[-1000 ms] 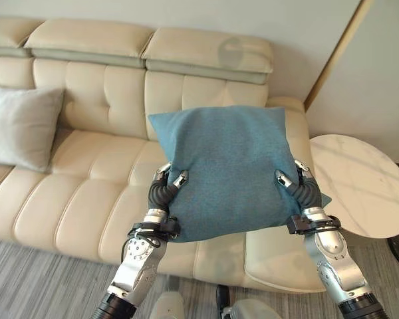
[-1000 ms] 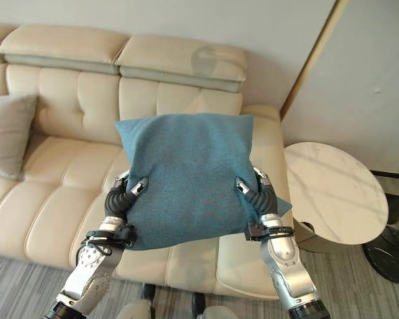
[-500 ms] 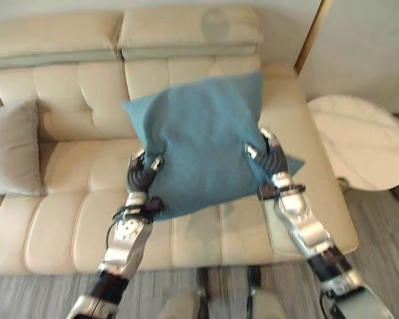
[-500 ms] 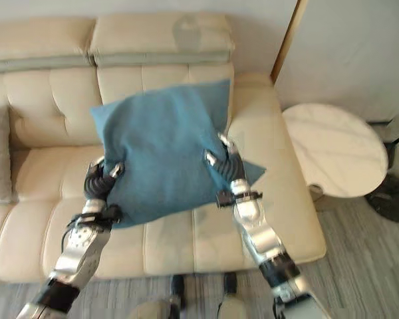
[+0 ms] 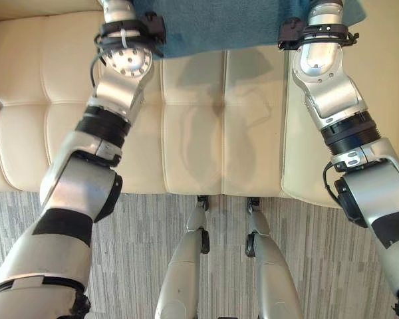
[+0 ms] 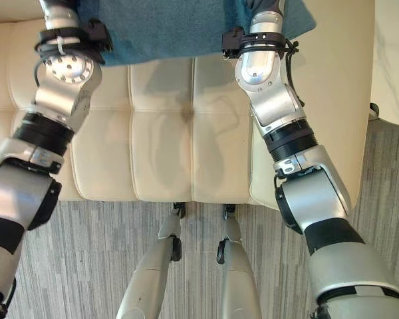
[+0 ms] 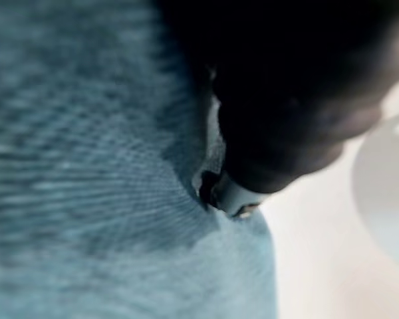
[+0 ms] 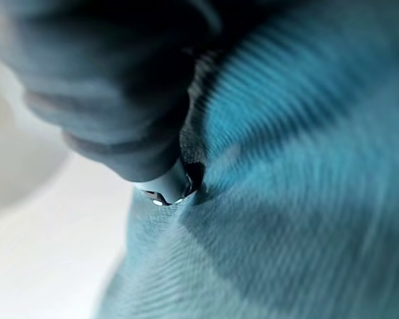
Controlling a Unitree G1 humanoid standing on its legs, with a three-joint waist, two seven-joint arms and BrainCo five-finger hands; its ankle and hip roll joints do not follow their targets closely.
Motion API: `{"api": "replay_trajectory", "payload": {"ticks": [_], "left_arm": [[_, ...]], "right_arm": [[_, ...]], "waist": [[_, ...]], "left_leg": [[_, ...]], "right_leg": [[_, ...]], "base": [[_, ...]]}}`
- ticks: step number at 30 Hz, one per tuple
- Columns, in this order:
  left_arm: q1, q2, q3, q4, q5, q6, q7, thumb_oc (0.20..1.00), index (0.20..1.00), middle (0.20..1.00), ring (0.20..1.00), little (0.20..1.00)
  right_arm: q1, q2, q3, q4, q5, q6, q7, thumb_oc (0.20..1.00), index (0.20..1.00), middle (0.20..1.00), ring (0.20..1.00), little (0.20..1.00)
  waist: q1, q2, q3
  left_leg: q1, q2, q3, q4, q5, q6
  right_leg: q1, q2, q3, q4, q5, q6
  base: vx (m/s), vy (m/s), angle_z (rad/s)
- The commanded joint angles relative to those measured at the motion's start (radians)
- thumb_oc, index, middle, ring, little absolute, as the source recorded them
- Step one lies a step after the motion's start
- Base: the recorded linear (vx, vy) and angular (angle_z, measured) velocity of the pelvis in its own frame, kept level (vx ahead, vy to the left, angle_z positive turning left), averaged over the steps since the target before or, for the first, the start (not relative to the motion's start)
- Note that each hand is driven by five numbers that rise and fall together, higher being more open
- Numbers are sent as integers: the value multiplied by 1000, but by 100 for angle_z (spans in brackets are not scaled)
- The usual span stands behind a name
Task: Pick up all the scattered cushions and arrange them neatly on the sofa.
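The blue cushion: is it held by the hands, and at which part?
Yes. The blue cushion is pinched at its two side edges: the left hand on one edge, the right hand on the opposite one.

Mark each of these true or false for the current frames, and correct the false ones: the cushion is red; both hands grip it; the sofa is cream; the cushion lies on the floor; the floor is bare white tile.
1. The cushion is red. False: it is teal blue.
2. The left hand and the right hand both press into it. True: each wrist view shows a finger dug into the fabric.
3. The sofa is cream. True.
4. The cushion lies on the floor. False: it is held over the sofa seat.
5. The floor is bare white tile. False: it is grey and striped.
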Motion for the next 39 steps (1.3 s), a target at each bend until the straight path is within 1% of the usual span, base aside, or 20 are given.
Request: {"api": "replay_trajectory", "payload": {"ticks": [1, 2, 3, 4, 6, 7, 9, 14, 18, 21, 24, 25, 26, 27, 28, 30, 33, 34, 35, 39], "left_arm": [[-91, -27, -59, 45, -18, -96, -34, 1000, 1000, 1000, 1000, 1000], [-89, -22, -58, 81, -45, -93, -52, 1000, 1000, 1000, 1000, 1000], [-68, -22, -61, 170, -110, -73, -110, 1000, 1000, 1000, 1000, 1000], [-51, -24, -55, 203, -142, -68, -138, 1000, 1000, 1000, 1000, 1000], [8, -29, -20, 202, -208, -68, -168, 1000, 1000, 1000, 1000, 1000], [97, -43, 28, 173, -254, -75, -191, 1000, 1000, 1000, 1000, 1000], [132, -49, 41, 157, -259, -72, -196, 1000, 1000, 1000, 1000, 1000], [310, -63, 98, 75, -290, -70, -249, 1000, 1000, 1000, 1000, 1000], [382, -24, 117, -36, -270, -81, -269, 1000, 1000, 1000, 1000, 1000], [485, 18, 143, -170, -234, -86, -296, 1000, 1000, 1000, 1000, 1000], [676, 46, 191, -339, -201, -84, -345, 1000, 1000, 1000, 1000, 1000], [832, 46, 247, -436, -180, -78, -386, 1000, 1000, 1000, 1000, 1000], [908, 37, 265, -459, -178, -71, -411, 1000, 1000, 1000, 1000, 1000], [1063, 37, 309, -512, -143, -58, -453, 1000, 1000, 1000, 1000, 1000], [1065, 37, 309, -514, -143, -57, -453, 1000, 1000, 1000, 1000, 1000], [1226, 26, 329, -520, -90, -38, -494, 1000, 1000, 1000, 1000, 1000], [1398, -30, 354, -458, -46, -6, -538, 1000, 1000, 1000, 1000, 1000], [1487, -80, 375, -385, -54, 23, -565, 1000, 1000, 1000, 1000, 1000], [1487, -79, 376, -385, -54, 23, -565, 1000, 1000, 1000, 1000, 1000], [1610, -149, 377, -275, -21, 58, -606, 1000, 1000, 1000, 1000, 1000]], "right_arm": [[-81, 91, 105, 76, 88, -88, 102, 1000, 1000, 1000, 1000, 1000], [-84, 84, 123, 110, 114, -81, 128, 1000, 1000, 1000, 1000, 1000], [-67, 77, 160, 174, 153, -57, 183, 1000, 1000, 1000, 1000, 1000], [-61, 75, 173, 200, 161, -46, 204, 1000, 1000, 1000, 1000, 1000], [-25, 68, 170, 199, 174, -35, 219, 1000, 1000, 1000, 1000, 1000], [18, 44, 144, 174, 173, -35, 214, 1000, 1000, 1000, 1000, 1000], [36, 36, 131, 154, 173, -36, 209, 1000, 1000, 1000, 1000, 1000], [144, -44, 40, 11, 150, -56, 192, 1000, 1000, 1000, 1000, 1000], [214, -107, -9, -118, 128, -74, 202, 1000, 1000, 1000, 1000, 1000], [317, -145, -52, -233, 131, -94, 245, 1000, 1000, 1000, 1000, 1000], [500, -180, -100, -384, 156, -115, 343, 1000, 1000, 1000, 1000, 1000], [643, -206, -134, -470, 164, -121, 408, 1000, 1000, 1000, 1000, 1000], [721, -213, -149, -511, 170, -122, 442, 1000, 1000, 1000, 1000, 1000], [873, -230, -199, -568, 163, -126, 493, 1000, 1000, 1000, 1000, 1000], [876, -230, -200, -571, 162, -125, 493, 1000, 1000, 1000, 1000, 1000], [1050, -226, -251, -622, 151, -130, 547, 1000, 1000, 1000, 1000, 1000], [1256, -180, -306, -624, 134, -123, 596, 1000, 1000, 1000, 1000, 1000], [1364, -134, -320, -563, 136, -103, 627, 1000, 1000, 1000, 1000, 1000], [1364, -133, -321, -563, 136, -103, 627, 1000, 1000, 1000, 1000, 1000], [1486, -63, -318, -371, 94, -66, 652, 1000, 1000, 1000, 1000, 1000]], "waist": [[6, -45, -54], [7, -46, -51], [7, -50, -40], [7, -52, -35], [7, -55, -30], [8, -60, -26], [7, -60, -28], [4, -74, -32], [3, -86, -23], [1, -96, -16], [-2, -104, -26], [-1, -111, -36], [-3, -112, -41], [-3, -115, -51], [-4, -116, -53], [-10, -117, -74], [-23, -116, -118], [-32, -113, -145], [-32, -113, -147], [-42, -104, -201]], "left_leg": [[24, -34, -27, 59, -168, -77], [21, -33, -29, 52, -164, -78], [14, -35, -30, 49, -155, -77], [12, -34, -32, 44, -151, -78], [15, -33, -35, 40, -143, -81], [22, -33, -39, 33, -137, -85], [28, -32, -40, 27, -134, -87], [72, -27, -42, 7, -130, -92], [105, -24, -46, 40, -158, -89], [145, -22, -42, 71, -181, -84], [208, -23, -39, 87, -201, -75], [253, -22, -33, 94, -217, -70], [276, -22, -31, 95, -223, -67], [323, -21, -27, 97, -239, -60], [320, -22, -27, 95, -235, -60], [369, -18, -26, 86, -242, -55], [433, -13, -22, 69, -248, -48], [479, -11, -17, 58, -254, -44], [476, -12, -17, 56, -251, -43], [558, -14, -12, 38, -265, -35]], "right_leg": [[-18, -56, 59, 52, -118, 111], [-24, -54, 58, 49, -115, 112], [-31, -52, 55, 43, -109, 112], [-33, -51, 54, 41, -108, 111], [-32, -49, 51, 38, -105, 109], [-24, -47, 49, 34, -107, 108], [-20, -47, 48, 33, -109, 107], [7, -46, 45, 41, -118, 100], [46, -51, 41, 64, -135, 93], [96, -54, 36, 72, -142, 89], [165, -59, 30, 76, -149, 85], [214, -65, 23, 80, -161, 82], [238, -67, 19, 83, -166, 81], [286, -69, 13, 88, -181, 80], [284, -70, 12, 86, -177, 80], [331, -71, 3, 88, -188, 82], [394, -68, -3, 84, -203, 83], [436, -61, -7, 82, -212, 84], [434, -62, -7, 81, -210, 84], [504, -56, -10, 77, -222, 84]], "base": [[-42, -36, 5], [-51, -45, 5], [-50, -46, 6], [-50, -38, 6], [-31, -24, 8], [-22, -24, 10], [-19, -14, 13], [-28, -11, 7], [-15, -15, -3], [-12, -19, -7], [31, -17, -2], [69, 0, -1], [98, -8, 1], [65, -4, -2], [77, -7, 0], [69, 4, 0], [105, 15, -1], [86, 24, -1], [83, 35, -3], [82, 37, -9]]}}
